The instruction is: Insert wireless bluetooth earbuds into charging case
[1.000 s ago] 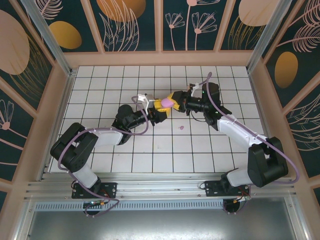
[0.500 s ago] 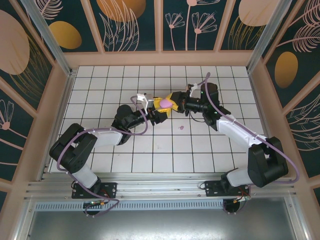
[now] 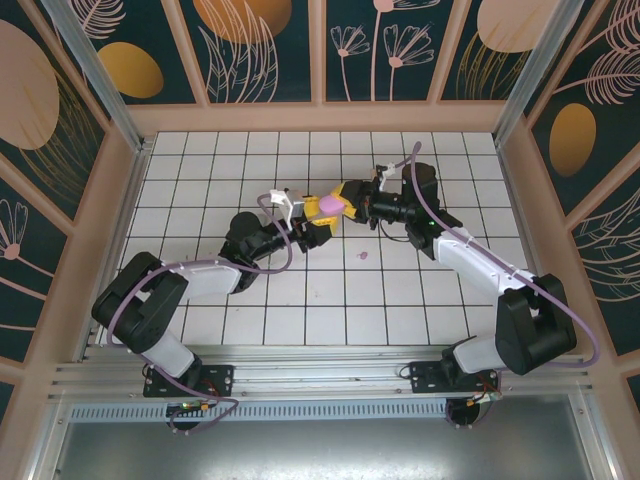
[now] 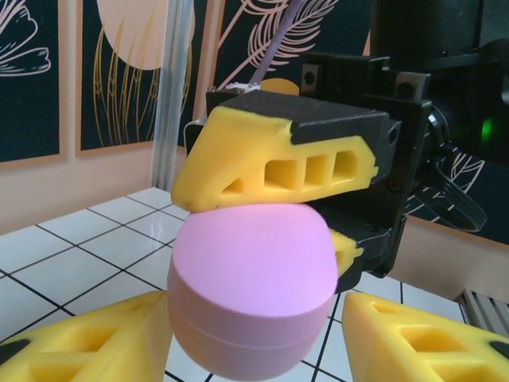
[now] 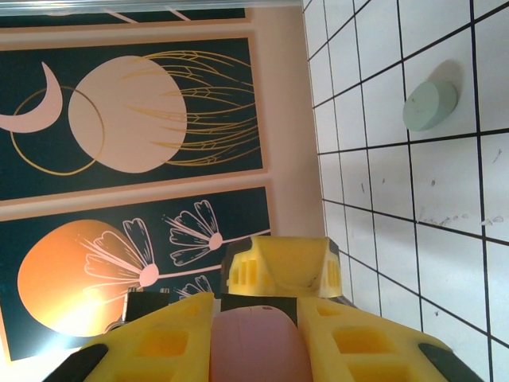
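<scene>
Above the middle of the white-tiled worktop, the 2 arms meet tip to tip, and a pink charging case is between them, clear of the tiles. The left tool reaches in from the left and the right tool from the right. In the left wrist view the case is a closed oval with a seam running around its middle. The left tool's 2 yellow fingers sit at either flank of the case's lower half, spread open and clear of it. The right tool pinches the same case. In that view, 1 of its yellow pads lies flat on the lid while the other shows behind the case's right side. In the right wrist view its 2 fingers sit tight against both sides of the pink shell, with a yellow finger of the left tool just beyond. 1 purple-pink earbud lies alone on a tile, nearer the arm bases and a little right of the case, apart from both tools. I cannot tell whether any bud sits inside the shut case. The right wrist view also shows a pale mint-green rounded piece resting on the tiles well away from the fingers. I cannot tell whether it is a bud or a case.
</scene>
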